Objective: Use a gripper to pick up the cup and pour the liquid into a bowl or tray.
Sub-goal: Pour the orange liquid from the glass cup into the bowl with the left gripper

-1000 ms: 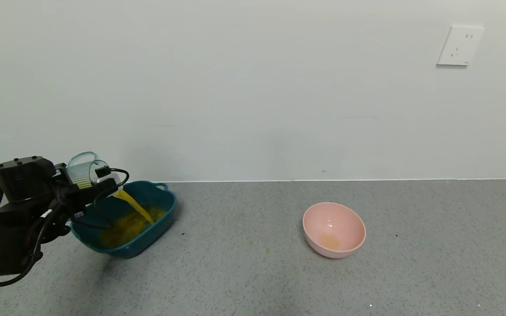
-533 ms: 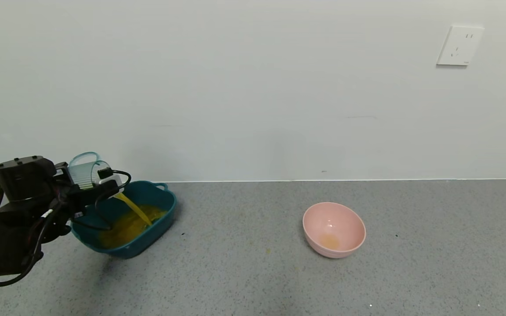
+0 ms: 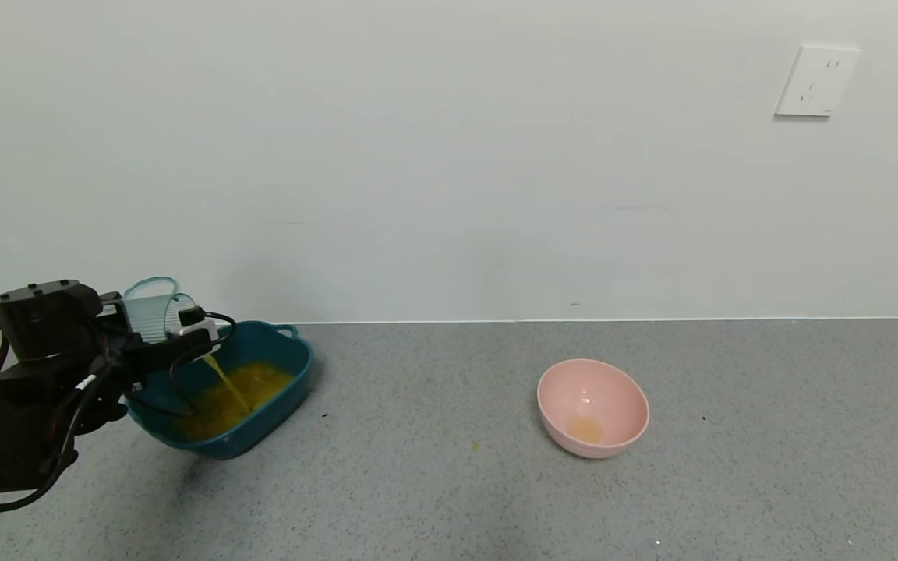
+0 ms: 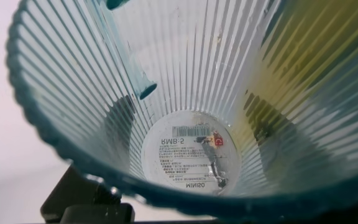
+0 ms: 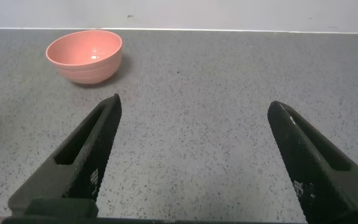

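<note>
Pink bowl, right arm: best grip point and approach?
Judging from the views: pinch the rim of the pink bowl, one finger inside and one outside, coming down from above. It sits upright, mouth up, and its rounded wall looks too wide and sloped for a side pinch. The right gripper is open, with bare table between it and the bowl.

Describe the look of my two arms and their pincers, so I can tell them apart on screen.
The left arm is black and blocky, with looping black cables and a white-tagged wire. Its pincer is black with a small white part beside it. The right pincer shows in its wrist view only: two long, flat, matte black fingers, tapered to the tips, each with faint small white print near its base.
</note>
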`<state>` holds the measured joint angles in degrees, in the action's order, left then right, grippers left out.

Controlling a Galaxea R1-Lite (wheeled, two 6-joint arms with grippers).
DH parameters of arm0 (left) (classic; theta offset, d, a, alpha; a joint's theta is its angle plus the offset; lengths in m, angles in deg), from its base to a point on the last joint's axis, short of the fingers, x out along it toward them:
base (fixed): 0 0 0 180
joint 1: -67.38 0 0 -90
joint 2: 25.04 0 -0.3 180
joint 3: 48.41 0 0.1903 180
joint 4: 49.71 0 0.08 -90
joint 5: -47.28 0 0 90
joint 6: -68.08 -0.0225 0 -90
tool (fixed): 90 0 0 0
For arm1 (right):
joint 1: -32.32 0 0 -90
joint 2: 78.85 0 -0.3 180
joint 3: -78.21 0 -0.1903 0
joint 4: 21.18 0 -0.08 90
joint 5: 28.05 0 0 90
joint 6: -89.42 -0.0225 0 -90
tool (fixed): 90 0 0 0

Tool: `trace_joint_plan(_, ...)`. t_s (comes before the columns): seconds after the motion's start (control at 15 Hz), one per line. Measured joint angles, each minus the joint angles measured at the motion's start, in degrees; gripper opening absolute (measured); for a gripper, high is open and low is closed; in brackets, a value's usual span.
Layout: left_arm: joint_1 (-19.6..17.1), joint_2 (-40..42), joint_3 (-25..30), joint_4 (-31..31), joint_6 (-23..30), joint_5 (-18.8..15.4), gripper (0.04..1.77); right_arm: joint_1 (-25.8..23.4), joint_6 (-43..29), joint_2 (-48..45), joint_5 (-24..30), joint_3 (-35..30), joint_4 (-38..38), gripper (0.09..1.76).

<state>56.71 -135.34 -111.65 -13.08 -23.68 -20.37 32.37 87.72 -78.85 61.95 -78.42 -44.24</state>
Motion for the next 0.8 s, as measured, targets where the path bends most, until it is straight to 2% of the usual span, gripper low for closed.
trace_joint_plan(0.47,1.16,-0.09,-0.09,0.88,-2.91,2.67,1.30,0.00,0.00,0.00,0.00,0.00,0.00,1.71)
trace_joint_plan(0.8,1.46,-0.04,0.44,2.45,-4.94,2.82,1.30,0.02,0.02,0.00,0.00,0.00,0.00,1.71)
